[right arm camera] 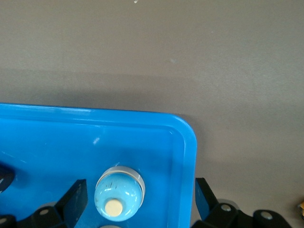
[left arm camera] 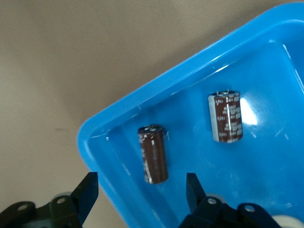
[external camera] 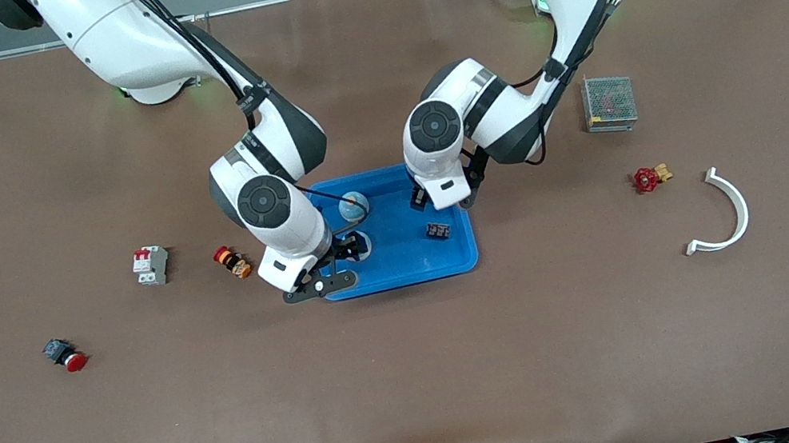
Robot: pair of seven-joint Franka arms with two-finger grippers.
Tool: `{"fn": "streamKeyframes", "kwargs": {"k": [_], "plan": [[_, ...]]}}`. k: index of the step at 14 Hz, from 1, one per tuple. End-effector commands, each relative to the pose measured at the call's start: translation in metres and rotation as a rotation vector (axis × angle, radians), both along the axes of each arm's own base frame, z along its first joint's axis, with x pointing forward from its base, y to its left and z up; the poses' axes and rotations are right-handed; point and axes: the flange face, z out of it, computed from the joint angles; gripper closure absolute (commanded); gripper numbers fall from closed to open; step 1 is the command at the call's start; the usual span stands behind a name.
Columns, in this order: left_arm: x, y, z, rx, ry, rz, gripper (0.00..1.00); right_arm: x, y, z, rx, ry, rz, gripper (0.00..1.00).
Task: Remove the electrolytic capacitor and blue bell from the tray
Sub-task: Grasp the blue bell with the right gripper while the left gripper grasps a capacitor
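Two dark capacitors [left arm camera: 153, 153] lie in a corner of the blue tray [external camera: 463, 258], the left gripper [left arm camera: 141, 190] spread over one. The blue bell [right arm camera: 118, 194] sits near another corner, right gripper [right arm camera: 141, 195] spread around it.

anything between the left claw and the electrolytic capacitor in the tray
Nothing visible. The left claw hangs open right over the electrolytic capacitor, which lies on the tray floor near a corner. A second capacitor lies apart from it, out of the way.
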Motion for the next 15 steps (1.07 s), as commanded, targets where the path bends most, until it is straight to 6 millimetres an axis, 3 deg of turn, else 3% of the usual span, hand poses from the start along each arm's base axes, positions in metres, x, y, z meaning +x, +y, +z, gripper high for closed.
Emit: {"fn": "streamKeyframes", "kwargs": {"k": [1, 7, 12, 15], "plan": [[-0.004, -0.002, -0.015, 0.017, -0.027, 0.048, 0.18, -0.001, 0.006, -0.007, -0.007, -0.014, -0.002, 0.00], [-0.007, 0.003, -0.031, 0.024, -0.010, 0.080, 0.26, -0.019, 0.024, -0.020, -0.016, 0.003, 0.032, 0.00], [0.000, 0.005, -0.039, -0.002, -0.035, 0.102, 0.28, -0.034, 0.024, -0.040, -0.023, 0.012, 0.042, 0.00], [-0.005, 0.007, -0.048, 0.011, -0.025, 0.093, 0.38, -0.043, 0.031, -0.046, -0.016, 0.000, 0.050, 0.00]]}}
